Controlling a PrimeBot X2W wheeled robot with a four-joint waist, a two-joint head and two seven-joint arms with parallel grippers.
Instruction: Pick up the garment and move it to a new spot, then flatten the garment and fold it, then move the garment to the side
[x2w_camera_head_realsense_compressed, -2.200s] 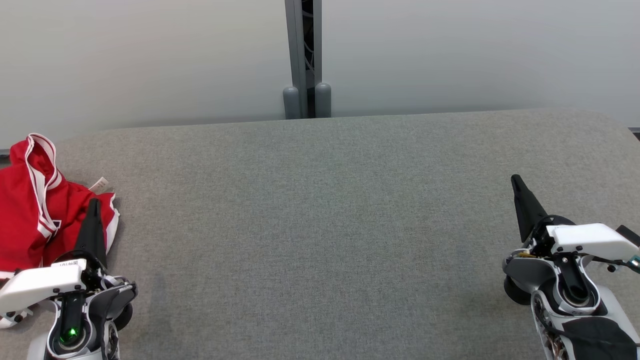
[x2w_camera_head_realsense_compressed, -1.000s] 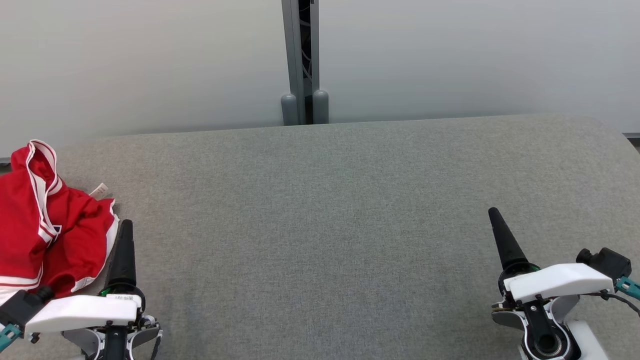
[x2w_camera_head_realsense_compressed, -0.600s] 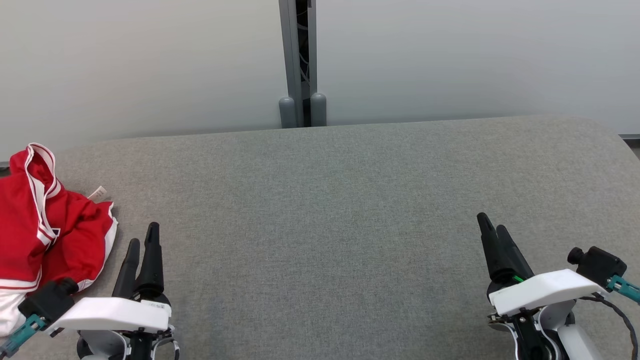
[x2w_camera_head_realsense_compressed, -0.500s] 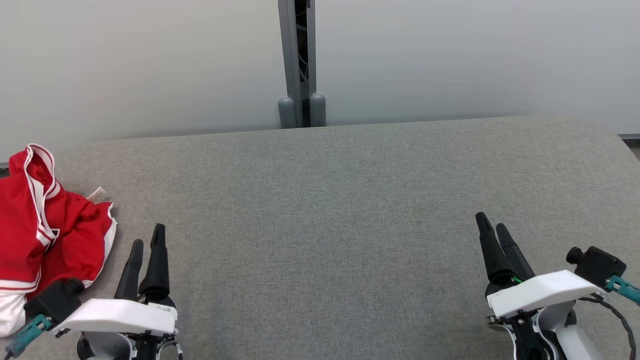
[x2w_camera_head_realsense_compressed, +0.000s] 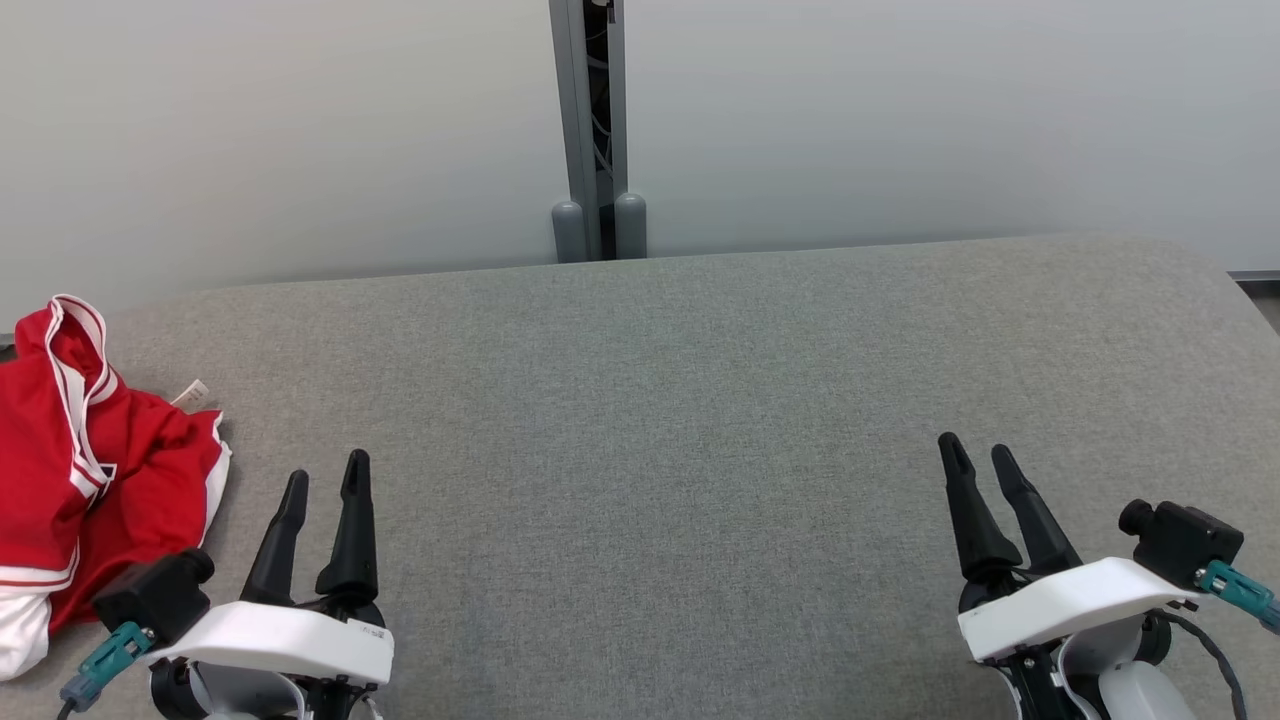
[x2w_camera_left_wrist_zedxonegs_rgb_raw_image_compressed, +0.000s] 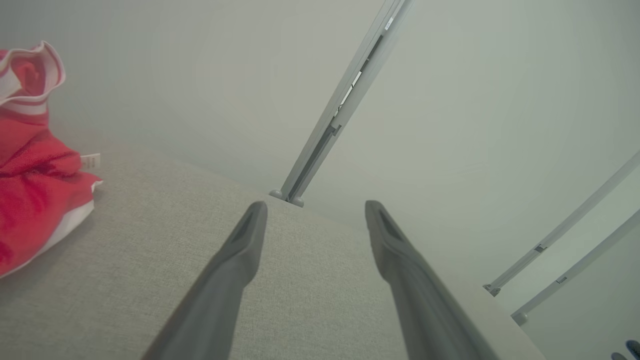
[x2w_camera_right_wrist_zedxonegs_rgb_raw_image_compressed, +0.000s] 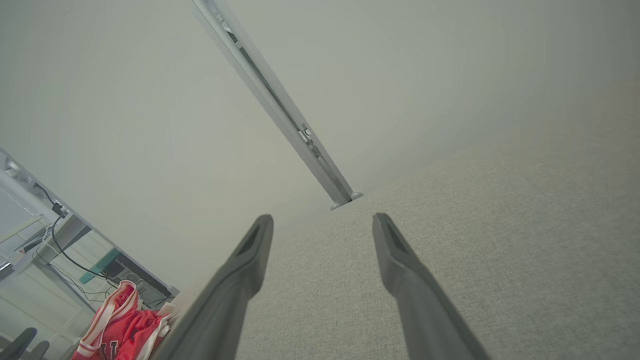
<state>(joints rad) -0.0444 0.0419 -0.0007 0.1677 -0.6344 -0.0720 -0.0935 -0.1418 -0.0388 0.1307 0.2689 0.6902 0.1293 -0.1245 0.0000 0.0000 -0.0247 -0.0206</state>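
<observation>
A crumpled red garment (x2w_camera_head_realsense_compressed: 90, 470) with white trim lies bunched at the far left edge of the grey fabric table (x2w_camera_head_realsense_compressed: 660, 420). It also appears in the left wrist view as the garment (x2w_camera_left_wrist_zedxonegs_rgb_raw_image_compressed: 35, 200) and small in the right wrist view as the garment (x2w_camera_right_wrist_zedxonegs_rgb_raw_image_compressed: 122, 330). My left gripper (x2w_camera_head_realsense_compressed: 325, 475) hovers at the lower left, just right of the garment and apart from it, open and empty. At the lower right my right gripper (x2w_camera_head_realsense_compressed: 975, 455) stands open with nothing between its fingers.
A pale wall panel with a grey vertical post (x2w_camera_head_realsense_compressed: 590, 130) runs along the table's far edge. A white label tag (x2w_camera_head_realsense_compressed: 193, 394) pokes out of the garment. Desks and cables (x2w_camera_right_wrist_zedxonegs_rgb_raw_image_compressed: 60, 235) show beyond the table's left end in the right wrist view.
Both grippers have turned so that their two fingers show side by side. The left gripper has drawn right, away from the garment. The garment lies as before.
</observation>
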